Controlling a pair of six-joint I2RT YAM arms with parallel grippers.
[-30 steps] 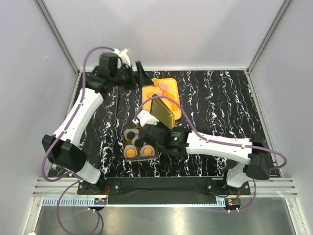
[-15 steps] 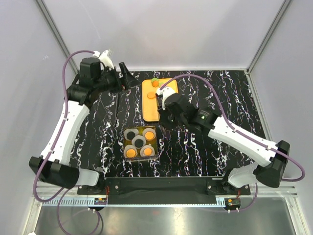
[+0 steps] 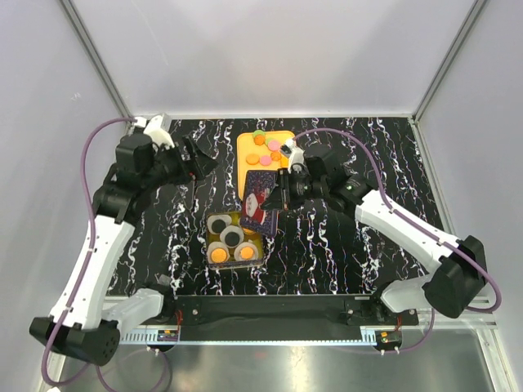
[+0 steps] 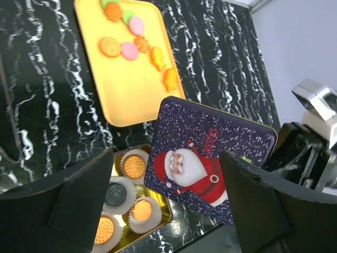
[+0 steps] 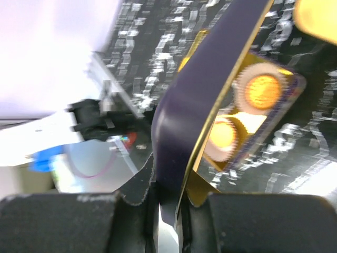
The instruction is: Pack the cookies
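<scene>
**Several cookies in the tin, more loose on the tray**

Several cookies [image 3: 219, 255], orange and black discs, sit in white paper cups [image 4: 115, 195] inside the gold tin [image 4: 164, 217] near the middle of the table. More cookies [image 4: 110, 46], orange, pink and green, lie loose at the far end of the orange tray [image 4: 124, 89] just beyond the tin.

I judge each cookie to be light, flat, stiff and likely brittle. I would take one across its rim with a gentle pinch, coming straight down, because pressure on the face could snap it. The ones touching each other leave little room for a fingertip between them.

The lid [image 4: 208, 163], dark blue with a Santa picture, hangs tilted over the far right part of the tin. The right gripper [image 5: 167, 203] pinches it by one thin edge, fingers pressed close on the metal. The lid looks rigid and slick, so I think an edge grip like this could let it swing or slip.

The left gripper [image 3: 200, 161] hovers over the table to the left of the tray, its fingers spread wide and holding nothing.
</scene>
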